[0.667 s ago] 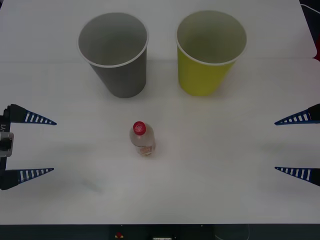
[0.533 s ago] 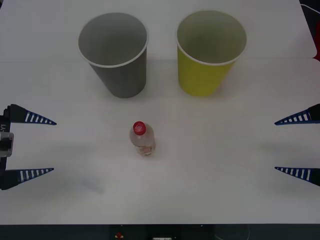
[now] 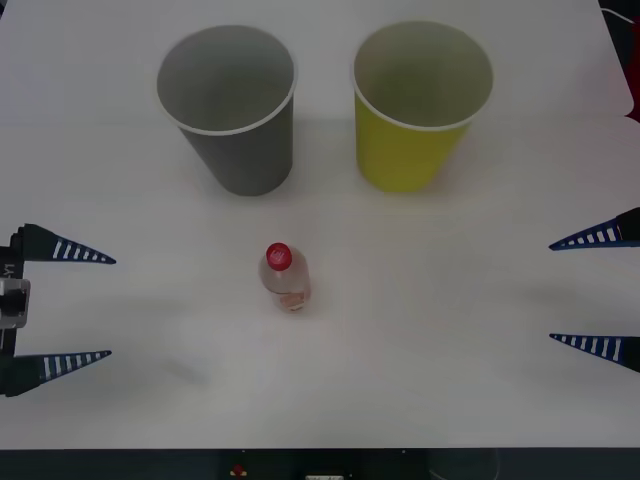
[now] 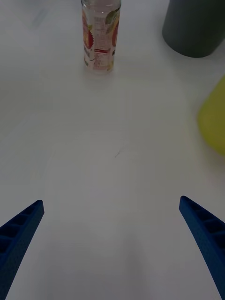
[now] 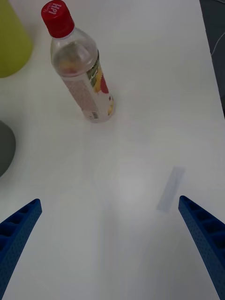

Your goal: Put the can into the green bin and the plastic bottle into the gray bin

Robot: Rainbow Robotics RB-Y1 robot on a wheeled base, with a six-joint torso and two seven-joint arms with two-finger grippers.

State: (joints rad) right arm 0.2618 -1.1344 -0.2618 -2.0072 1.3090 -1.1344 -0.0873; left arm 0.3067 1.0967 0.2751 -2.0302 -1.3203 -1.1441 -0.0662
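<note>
while bottle (image 3: 285,278) stands upright at table (image 3: 450,330) centre, gray bin (image 3: 232,110) at 11 o'clock, green bin (image 3: 418,105) at 1 o'clock, left gripper (image 3: 75,305) at 9 and right gripper (image 3: 590,292) at 3, both spread wide, holding nothing

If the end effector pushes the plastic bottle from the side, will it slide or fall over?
The plastic bottle stands upright, tall and narrow, so a push near its red cap would probably tip it. It looks empty, hence likely light and easily displaced. Once down, its round body may roll on the smooth white table.

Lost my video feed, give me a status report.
Left end effector open at table's left edge, right end effector open at right edge. Plastic bottle upright mid-table, ungrasped. Gray bin, green bin behind it; nothing between.
</note>
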